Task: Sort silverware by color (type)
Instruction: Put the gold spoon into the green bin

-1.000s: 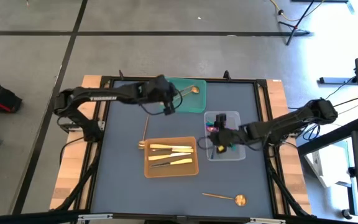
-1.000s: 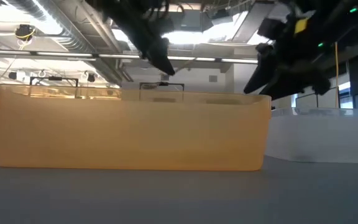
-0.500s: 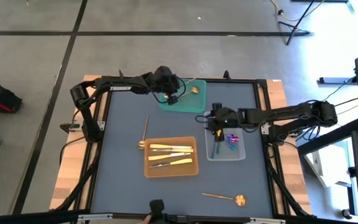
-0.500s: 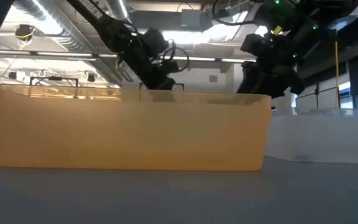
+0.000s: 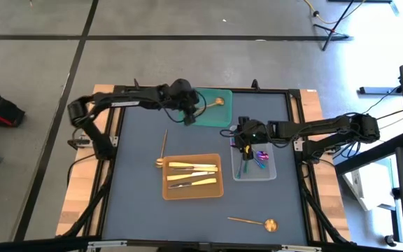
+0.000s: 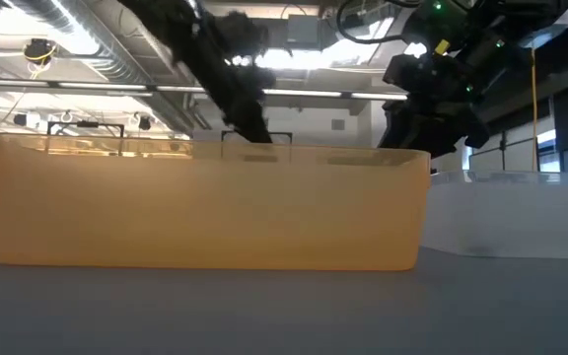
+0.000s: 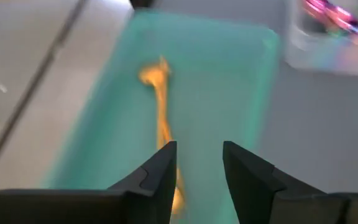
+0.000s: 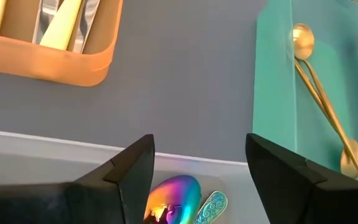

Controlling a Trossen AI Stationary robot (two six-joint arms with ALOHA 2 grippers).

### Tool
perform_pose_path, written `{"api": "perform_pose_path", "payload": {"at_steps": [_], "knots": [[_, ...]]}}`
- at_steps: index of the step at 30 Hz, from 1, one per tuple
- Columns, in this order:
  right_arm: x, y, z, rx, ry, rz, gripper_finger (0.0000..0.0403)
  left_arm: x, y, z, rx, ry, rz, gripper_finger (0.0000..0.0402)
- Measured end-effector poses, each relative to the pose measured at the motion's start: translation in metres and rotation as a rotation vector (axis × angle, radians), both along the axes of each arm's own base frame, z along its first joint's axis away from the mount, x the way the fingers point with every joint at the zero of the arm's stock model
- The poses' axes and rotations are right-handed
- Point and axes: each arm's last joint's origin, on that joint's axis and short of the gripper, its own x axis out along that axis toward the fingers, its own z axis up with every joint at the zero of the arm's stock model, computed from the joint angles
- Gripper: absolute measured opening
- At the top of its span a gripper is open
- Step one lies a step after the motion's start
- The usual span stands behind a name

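My left gripper (image 5: 187, 117) (image 7: 197, 165) stands open over the near left end of the teal tray (image 5: 219, 117). A gold spoon (image 7: 159, 99) lies in the tray below it, its handle running under one finger. The right wrist view shows two gold spoons (image 8: 322, 99) side by side in that tray. My right gripper (image 5: 241, 140) (image 8: 197, 155) hangs open and bare above the far end of the clear tray (image 5: 270, 173), where iridescent spoons (image 8: 176, 196) lie. Yellow-handled knives (image 5: 193, 175) rest in the orange tray (image 5: 165, 189). Two more gold spoons (image 5: 162, 147) (image 5: 254, 222) lie on the mat. My left gripper stands open, slanting down over the handle end (image 7: 178, 194) of the gold spoon, which lies along the teal tray's floor. One finger (image 7: 160, 171) covers that end, but it does not touch the spoon.
The orange tray (image 6: 205, 207) fills the low view's foreground, with the clear tray (image 6: 511, 212) to its right. Bare dark mat (image 5: 138, 203) lies left of the orange tray and along the near edge. The table's wooden rim (image 5: 75, 203) frames the mat.
My left gripper has sunk toward the teal tray with the gold spoon, which now lies flat in it. My right gripper has swung from the middle of the clear tray toward its far end and then kept still.
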Motion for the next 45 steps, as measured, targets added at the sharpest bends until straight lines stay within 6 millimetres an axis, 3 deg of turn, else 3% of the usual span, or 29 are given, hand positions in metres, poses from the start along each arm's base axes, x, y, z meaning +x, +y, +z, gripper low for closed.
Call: {"api": "perform_pose_path", "payload": {"at_steps": [5, 10, 20, 23, 35, 40, 45], "knots": [[0.001, 0.000, 0.001, -0.002, -0.007, 0.001, 0.0239, -0.030, -0.036, 0.022, -0.147, 0.119, 0.048, 0.0124], [0.002, 0.000, 0.002, -0.005, -0.022, 0.004, 0.0239, -0.053, -0.064, 0.028, -0.245, 0.257, 0.187, 0.0124], [0.001, 0.000, 0.001, 0.022, -0.025, -0.023, 0.0239, -0.078, -0.112, -0.026, -0.327, 0.494, 0.307, 0.0124], [0.001, 0.000, 0.002, 0.029, -0.027, -0.030, 0.0239, -0.088, -0.132, -0.034, -0.326, 0.536, 0.309, 0.0124], [0.003, 0.000, 0.003, 0.012, -0.051, -0.015, 0.0239, -0.143, -0.198, -0.028, -0.260, 0.308, 0.303, 0.0124], [0.004, 0.000, 0.005, -0.023, -0.063, 0.016, 0.0239, -0.147, -0.214, -0.038, -0.266, 0.262, 0.254, 0.0124], [0.006, 0.000, 0.007, -0.035, -0.089, 0.025, 0.0239, -0.148, -0.216, -0.048, -0.265, 0.283, 0.235, 0.0124]]}}
